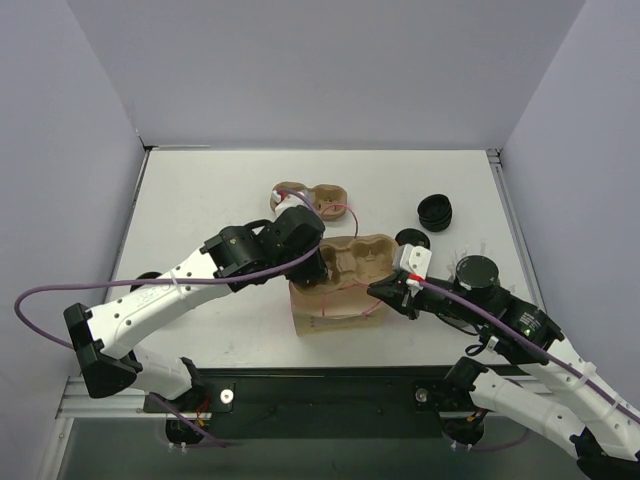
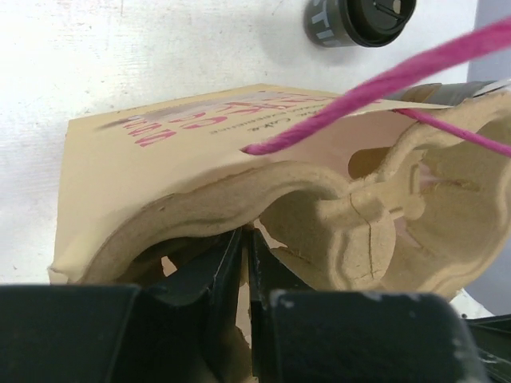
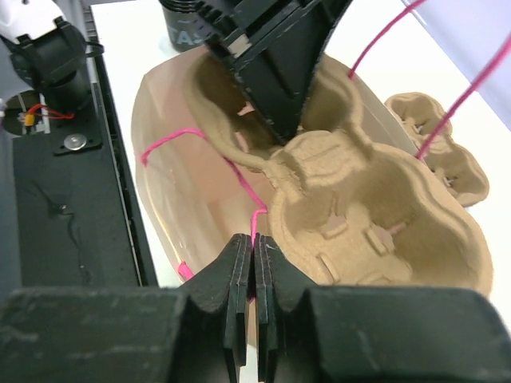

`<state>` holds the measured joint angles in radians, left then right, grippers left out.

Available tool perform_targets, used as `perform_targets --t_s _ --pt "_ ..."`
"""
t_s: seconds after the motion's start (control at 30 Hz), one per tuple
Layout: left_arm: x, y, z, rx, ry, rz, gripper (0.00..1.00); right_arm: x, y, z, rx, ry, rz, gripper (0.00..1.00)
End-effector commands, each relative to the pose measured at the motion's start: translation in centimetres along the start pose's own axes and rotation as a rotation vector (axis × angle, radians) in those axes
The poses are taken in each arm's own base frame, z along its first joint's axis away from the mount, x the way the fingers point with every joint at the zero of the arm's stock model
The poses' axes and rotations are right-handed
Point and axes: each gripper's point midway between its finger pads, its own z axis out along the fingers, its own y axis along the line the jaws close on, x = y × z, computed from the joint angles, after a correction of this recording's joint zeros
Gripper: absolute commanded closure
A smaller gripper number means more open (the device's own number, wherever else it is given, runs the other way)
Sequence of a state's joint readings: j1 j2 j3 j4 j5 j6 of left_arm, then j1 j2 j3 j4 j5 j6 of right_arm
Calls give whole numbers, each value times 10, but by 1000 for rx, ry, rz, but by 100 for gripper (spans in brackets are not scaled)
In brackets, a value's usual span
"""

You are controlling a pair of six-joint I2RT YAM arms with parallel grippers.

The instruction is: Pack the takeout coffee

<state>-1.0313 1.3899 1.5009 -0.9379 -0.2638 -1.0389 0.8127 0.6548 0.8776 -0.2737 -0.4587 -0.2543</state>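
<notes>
A brown pulp tray [image 1: 355,258] sits partly inside a brown paper bag [image 1: 335,318] with pink cord handles at the table's middle. My left gripper [image 1: 313,272] is shut inside the tray's left well, and the left wrist view [image 2: 243,235] shows the thin rim clear of the jaws. My right gripper [image 1: 383,291] is shut on the bag's pink handle [image 3: 257,219] at the tray's right end. One black lidded coffee cup [image 1: 411,239] stands just right of the tray. A printed cup [image 3: 185,24] shows past the bag in the right wrist view, and another [image 2: 359,20] in the left wrist view. The tray's wells hold nothing.
A second pulp tray [image 1: 312,197] lies behind the bag. A stack of loose black lids [image 1: 436,211] sits at the back right. The black rail of the arm bases [image 1: 330,395] runs along the near edge. Grey walls enclose the table.
</notes>
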Motion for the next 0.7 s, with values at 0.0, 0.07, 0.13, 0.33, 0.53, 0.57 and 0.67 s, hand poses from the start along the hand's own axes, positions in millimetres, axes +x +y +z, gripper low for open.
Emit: perform_targets --t_s 0.0,0.07,0.13,0.33,0.53,0.57,0.67 --pt "-1 13 -2 -104 -17 19 81 -12 -14 -3 68 -30 -35 100" --pt "0 16 0 -121 -19 35 81 -9 -13 -3 68 -23 -33 100" --pt "3 17 2 -124 -15 39 81 -5 -13 -1 67 -13 -29 100" --pt "2 24 4 -176 -17 68 81 -2 -17 1 80 3 -27 100" --pt "3 34 3 -219 -22 90 81 2 -17 0 85 18 -23 100" --pt "2 36 2 -226 -23 92 81 3 -17 0 85 21 -20 100" --pt "-4 37 -2 -243 -41 106 81 6 -15 1 76 25 -21 100"
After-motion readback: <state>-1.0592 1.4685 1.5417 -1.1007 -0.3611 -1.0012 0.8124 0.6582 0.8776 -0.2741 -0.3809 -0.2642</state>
